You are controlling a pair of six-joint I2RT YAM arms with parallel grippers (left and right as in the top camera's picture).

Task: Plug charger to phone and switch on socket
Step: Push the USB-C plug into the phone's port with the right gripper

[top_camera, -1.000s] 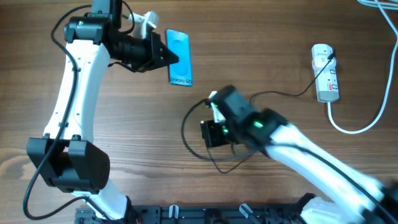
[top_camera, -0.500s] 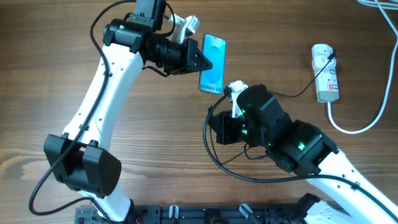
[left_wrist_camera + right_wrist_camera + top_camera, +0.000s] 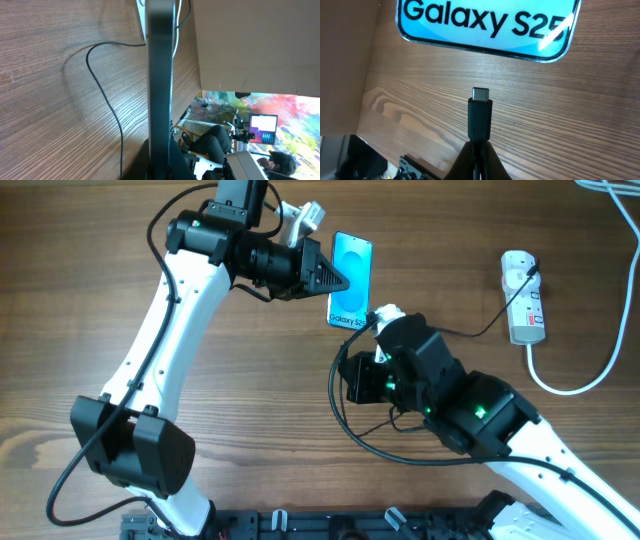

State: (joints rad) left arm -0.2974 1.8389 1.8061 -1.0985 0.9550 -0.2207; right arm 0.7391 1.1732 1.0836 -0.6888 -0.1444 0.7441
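Right pincer grips charger; phone apparently above tabletop.

I count two robot arms: left arm at nine o'clock, right arm at five. There is one phone at twelve, one charger, one socket at two, and one white lead.
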